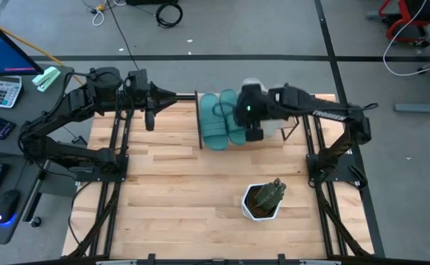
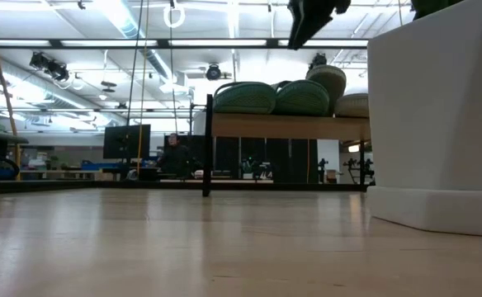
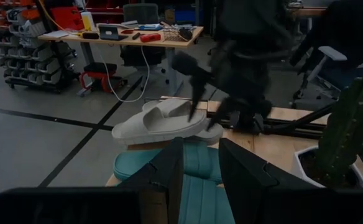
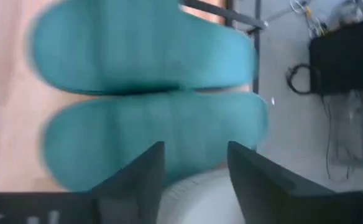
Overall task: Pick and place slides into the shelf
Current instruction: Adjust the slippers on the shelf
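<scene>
The shelf [image 1: 292,132] stands at the table's far middle, its plank top [image 2: 290,125] on black legs. Two teal slides [image 1: 219,121] [image 2: 266,97] lie side by side on its left half. Beside them are grey slides: one [image 2: 332,80] [image 3: 163,121] sits higher than the rest, another [image 2: 355,106] lies lower next to it. My right gripper [image 1: 250,131] [image 4: 194,168] hovers above the slides, open and slanting down, with nothing between its fingers. My left gripper [image 1: 187,95] [image 3: 200,165] waits open just off the shelf's left end, pointing along it.
A white planter [image 1: 263,200] [image 2: 439,115] holding a cactus stands on the table's near right. A desk with a calculator [image 1: 3,92] and a mouse lies beyond the table's left edge. Bare wooden slats [image 1: 171,191] stretch across the near left.
</scene>
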`<move>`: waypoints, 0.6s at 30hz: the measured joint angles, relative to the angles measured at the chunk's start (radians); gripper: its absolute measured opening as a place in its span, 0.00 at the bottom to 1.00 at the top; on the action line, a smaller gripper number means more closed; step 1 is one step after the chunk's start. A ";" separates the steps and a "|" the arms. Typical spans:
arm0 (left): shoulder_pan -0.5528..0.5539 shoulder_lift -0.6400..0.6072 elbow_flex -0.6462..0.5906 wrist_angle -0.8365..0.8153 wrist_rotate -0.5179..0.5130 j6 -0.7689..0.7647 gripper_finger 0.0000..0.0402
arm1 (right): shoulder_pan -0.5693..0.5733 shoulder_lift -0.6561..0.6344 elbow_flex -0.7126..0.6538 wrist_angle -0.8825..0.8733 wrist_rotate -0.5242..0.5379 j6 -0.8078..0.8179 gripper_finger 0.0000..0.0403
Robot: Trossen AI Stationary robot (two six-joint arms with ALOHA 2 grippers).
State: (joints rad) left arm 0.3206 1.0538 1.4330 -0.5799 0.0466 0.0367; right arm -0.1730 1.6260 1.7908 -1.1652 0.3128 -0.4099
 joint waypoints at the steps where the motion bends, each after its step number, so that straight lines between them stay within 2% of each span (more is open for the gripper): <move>1: 0.000 0.000 0.000 0.000 -0.001 0.000 0.27 | -0.024 0.000 0.001 0.005 -0.007 0.000 0.42; 7: 0.000 0.000 0.000 0.000 -0.001 -0.004 0.27 | -0.153 0.000 0.001 -0.016 -0.045 -0.003 0.18; 11: 0.000 0.000 0.000 0.000 -0.001 -0.007 0.27 | -0.247 0.000 0.001 -0.094 -0.125 -0.003 0.04; 15: 0.000 0.000 0.000 0.000 -0.001 -0.021 0.27 | -0.285 -0.003 0.001 -0.181 -0.173 -0.007 0.02; 18: 0.000 0.000 0.000 0.000 -0.001 -0.021 0.27 | -0.282 -0.020 0.000 -0.215 -0.177 -0.009 0.07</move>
State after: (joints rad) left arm 0.3202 1.0538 1.4330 -0.5803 0.0452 0.0154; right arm -0.4546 1.6060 1.7912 -1.3797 0.1361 -0.4186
